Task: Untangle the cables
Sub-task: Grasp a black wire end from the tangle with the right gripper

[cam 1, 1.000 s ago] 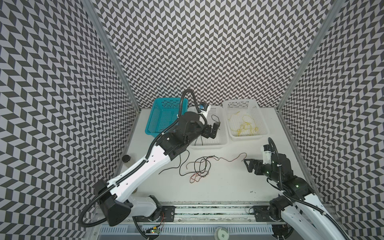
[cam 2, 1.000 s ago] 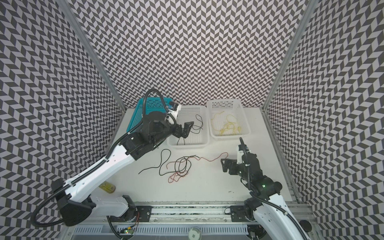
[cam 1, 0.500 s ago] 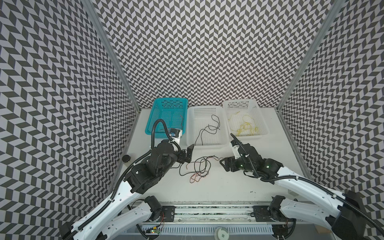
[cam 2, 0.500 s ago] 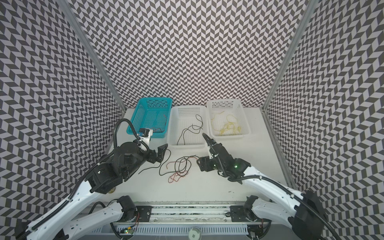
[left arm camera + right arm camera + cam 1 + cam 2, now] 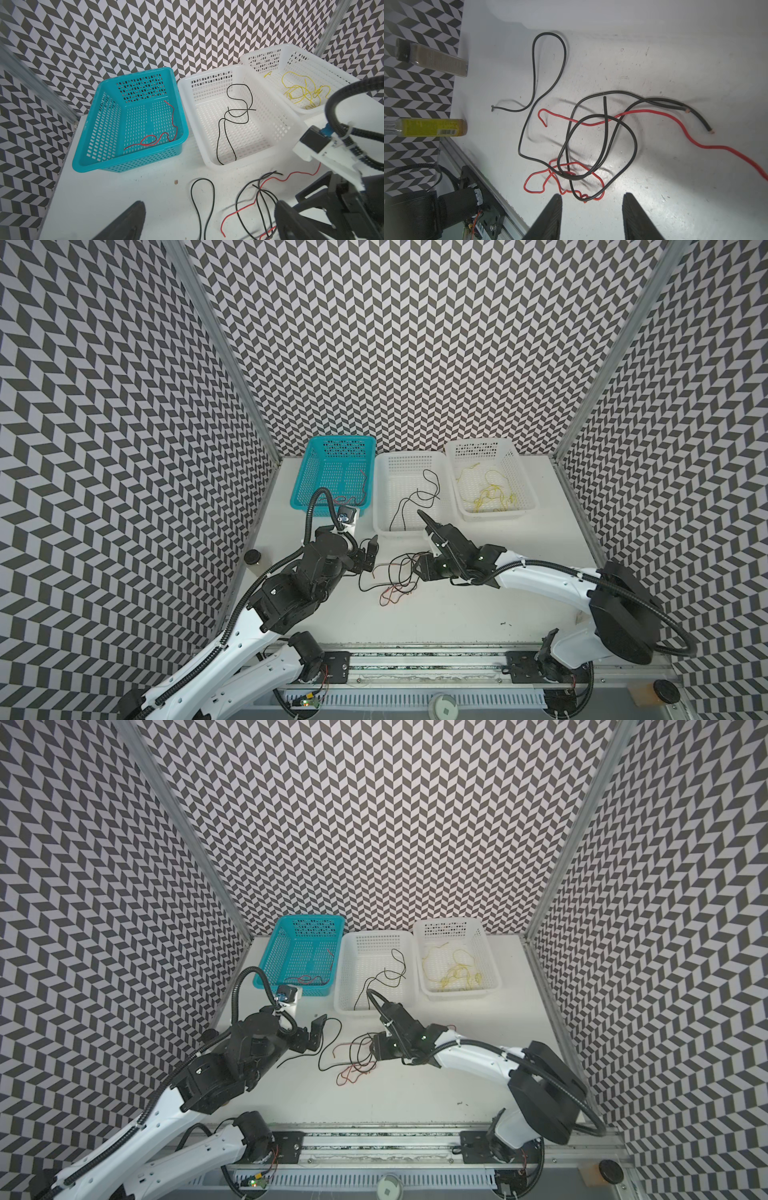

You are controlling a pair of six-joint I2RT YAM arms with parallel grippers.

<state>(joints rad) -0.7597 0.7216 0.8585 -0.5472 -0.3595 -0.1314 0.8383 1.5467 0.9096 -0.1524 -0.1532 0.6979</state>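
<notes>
Shifted since a second ago: left gripper (image 5: 371, 553) back from the mid basket (image 5: 409, 455) down to the desk (image 5: 457, 614), right gripper (image 5: 422, 569) in from the desk's right side to the cables (image 5: 395, 578).

Nearest, bare desk in front of both arms.

Next, loose black and red cables tangled mid-desk, between the two grippers in both top views (image 5: 357, 1056). Left gripper spread wide and empty, just left of the tangle. One black loop (image 5: 202, 179) of it flat on the desk just ahead of that gripper in the left wrist view. Right gripper about half spread, gripping nothing, at the tangle's right edge. In the right wrist view, fingers (image 5: 552, 216) apart over bare desk, tips just short of the closest black and red loops (image 5: 591, 145).

Farther back, three baskets in a row by the rear wall. Teal basket (image 5: 340, 438) on the left, holding one red cable (image 5: 158, 141). Mid basket next to it, holding one black cable (image 5: 239, 112). Right basket (image 5: 482, 443) set slightly farther back, holding several yellow cables (image 5: 301, 91) in a loose heap. All three close side by side; touching or not, cannot tell.
</notes>
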